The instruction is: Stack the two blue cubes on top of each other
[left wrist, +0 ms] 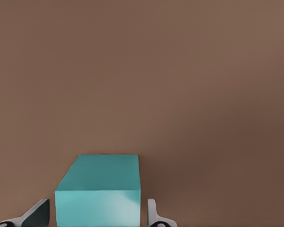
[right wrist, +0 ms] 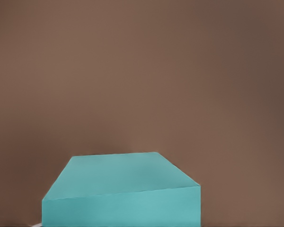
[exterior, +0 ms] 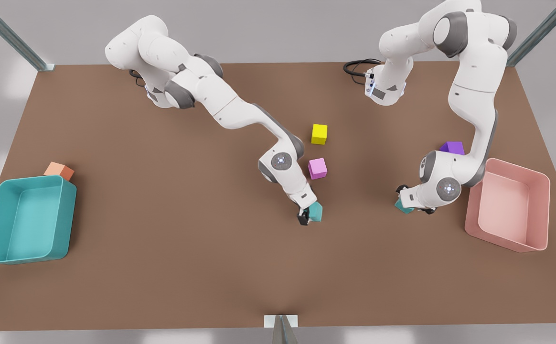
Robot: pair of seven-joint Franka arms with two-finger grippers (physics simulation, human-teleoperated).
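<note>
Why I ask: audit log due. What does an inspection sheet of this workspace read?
Surface: brown table, flat.
Job's things: two blue cubes, apart, unstacked.
Clutter: yellow cube, pink cube, purple cube, orange cube, teal bin, pink bin.
Grippers: left gripper open, fingers either side of a cube; right wrist camera close over a cube.
Cables: black cable loop by an arm's base.
Surroundings: metal frame posts, grey floor.
</note>
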